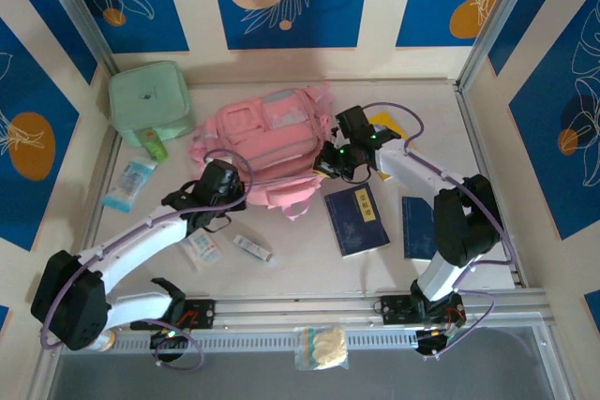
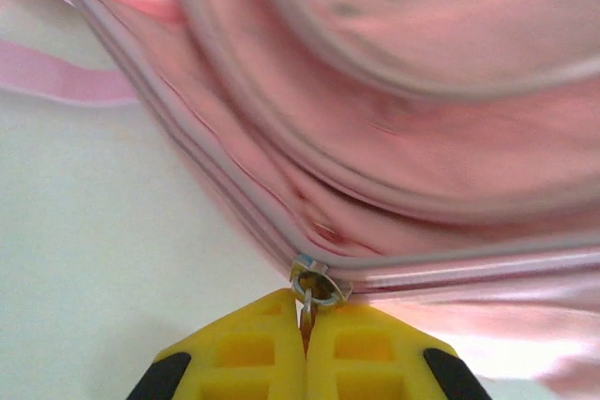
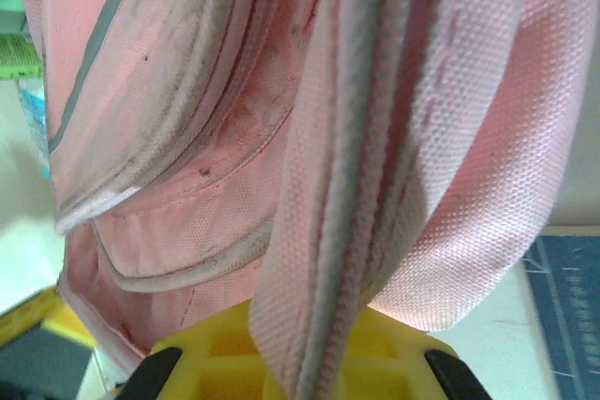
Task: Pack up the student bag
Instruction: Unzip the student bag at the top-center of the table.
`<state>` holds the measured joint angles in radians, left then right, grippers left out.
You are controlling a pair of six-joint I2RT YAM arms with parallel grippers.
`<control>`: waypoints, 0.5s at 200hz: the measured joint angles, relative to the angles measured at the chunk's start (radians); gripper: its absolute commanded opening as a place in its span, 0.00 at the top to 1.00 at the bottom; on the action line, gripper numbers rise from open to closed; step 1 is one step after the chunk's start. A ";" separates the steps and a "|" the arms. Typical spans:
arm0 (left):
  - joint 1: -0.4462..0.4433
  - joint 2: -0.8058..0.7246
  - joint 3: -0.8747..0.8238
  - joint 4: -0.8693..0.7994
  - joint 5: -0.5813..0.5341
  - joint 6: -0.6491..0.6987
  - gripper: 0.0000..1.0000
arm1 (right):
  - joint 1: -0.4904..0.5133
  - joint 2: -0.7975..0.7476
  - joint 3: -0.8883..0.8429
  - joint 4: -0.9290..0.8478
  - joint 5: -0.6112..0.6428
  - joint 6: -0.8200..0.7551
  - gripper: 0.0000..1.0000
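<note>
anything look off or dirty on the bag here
Yes: grey smudges soil the bag along its pocket seams in the right wrist view. A packet also lies apart from the rest, on the near side of the rail.

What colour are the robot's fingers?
Yellow fingers, pinching the zip pull; clearest in the left wrist view.
</note>
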<state>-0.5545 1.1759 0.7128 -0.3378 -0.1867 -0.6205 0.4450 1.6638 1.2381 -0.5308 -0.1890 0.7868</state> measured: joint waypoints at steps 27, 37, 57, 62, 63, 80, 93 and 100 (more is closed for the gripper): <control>0.068 0.032 -0.004 0.017 0.019 0.025 1.00 | -0.053 -0.003 -0.008 -0.016 -0.080 -0.072 1.00; 0.095 0.055 -0.004 0.034 0.030 0.029 1.00 | -0.074 -0.004 -0.010 -0.018 -0.104 -0.097 1.00; 0.142 0.107 -0.002 0.085 0.061 0.048 1.00 | -0.089 -0.004 -0.010 -0.019 -0.132 -0.145 1.00; 0.155 0.119 -0.001 0.097 0.071 0.052 1.00 | -0.090 -0.004 -0.010 -0.019 -0.138 -0.156 1.00; 0.157 0.121 0.000 0.099 0.073 0.052 1.00 | -0.090 -0.004 -0.010 -0.019 -0.139 -0.158 1.00; 0.194 0.160 0.013 0.140 0.093 0.064 1.00 | -0.098 -0.004 -0.010 -0.019 -0.155 -0.188 1.00; 0.212 0.191 0.034 0.157 0.110 0.078 1.00 | -0.106 -0.004 -0.010 -0.019 -0.159 -0.209 1.00; 0.221 0.212 0.051 0.167 0.119 0.084 1.00 | -0.111 -0.004 -0.010 -0.021 -0.159 -0.220 1.00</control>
<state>-0.3336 1.3884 0.7643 -0.1711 -0.0681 -0.5369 0.3336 1.6596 1.2278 -0.5514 -0.3481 0.5667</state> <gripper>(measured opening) 0.048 0.067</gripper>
